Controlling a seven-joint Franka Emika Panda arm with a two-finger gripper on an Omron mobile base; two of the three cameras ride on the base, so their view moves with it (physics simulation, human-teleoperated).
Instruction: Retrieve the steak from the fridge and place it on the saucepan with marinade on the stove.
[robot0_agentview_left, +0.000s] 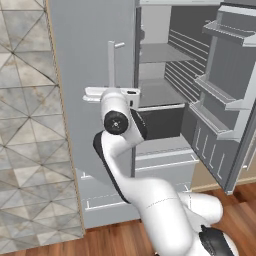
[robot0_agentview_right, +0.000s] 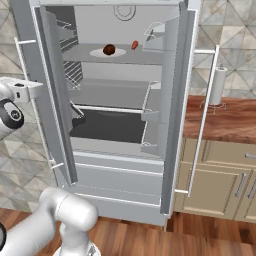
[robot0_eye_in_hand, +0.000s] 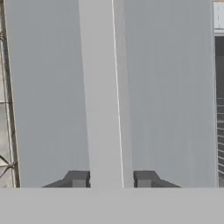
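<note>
Steak (robot0_agentview_right: 109, 49), dark red lump on white plate (robot0_agentview_right: 98, 53), fridge (robot0_agentview_right: 120, 165) open, claw (robot0_eye_in_hand: 111, 180) closed on door handle (robot0_eye_in_hand: 103, 87).

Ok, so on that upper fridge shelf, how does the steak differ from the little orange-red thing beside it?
The steak is a dark red lump; the orange-red item is brighter. The steak is clearly bigger than the orange-red item. The steak sits on a pale plate, while the orange-red item lies off the plate, further right. Both rest on the same upper shelf of the open fridge.
</note>
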